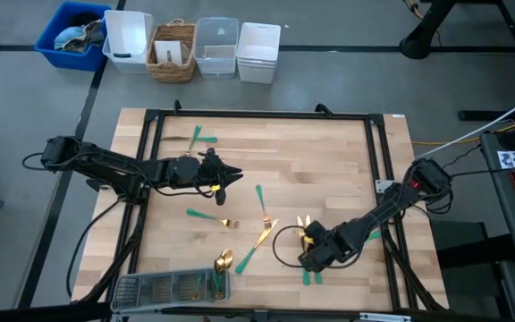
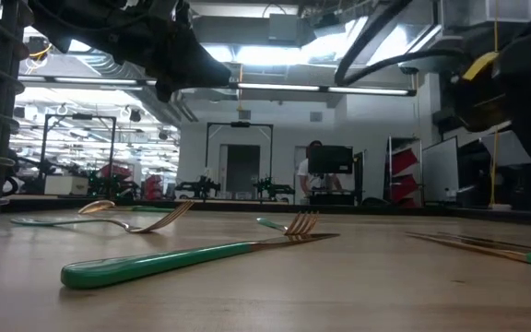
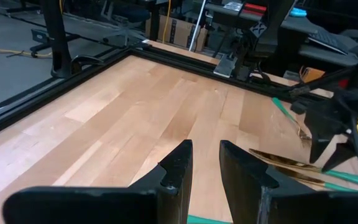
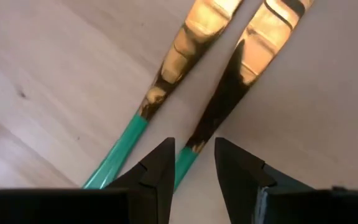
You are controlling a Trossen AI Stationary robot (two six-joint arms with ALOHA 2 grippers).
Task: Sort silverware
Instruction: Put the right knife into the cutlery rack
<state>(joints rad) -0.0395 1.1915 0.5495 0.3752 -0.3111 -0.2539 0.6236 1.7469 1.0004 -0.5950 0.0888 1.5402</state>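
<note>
the right gripper (image 4: 191, 165) hangs low over two gold-bladed, teal-handled knives (image 4: 225, 93) lying side by side near the wooden table's (image 1: 329, 170) right front, its jaws parted astride one handle without pinching it. the left gripper (image 3: 205, 163), jaws slightly apart and empty, hovers mid-table, with more gold-and-teal silverware (image 1: 259, 234) scattered between the arms.

Grey floor (image 1: 347, 89), apparently ceiling striplights (image 2: 284, 88)

gold-headed, teal-handled silverware (image 1: 259, 238) lies scattered flat on the wooden table — several pieces already in the tray.
</note>
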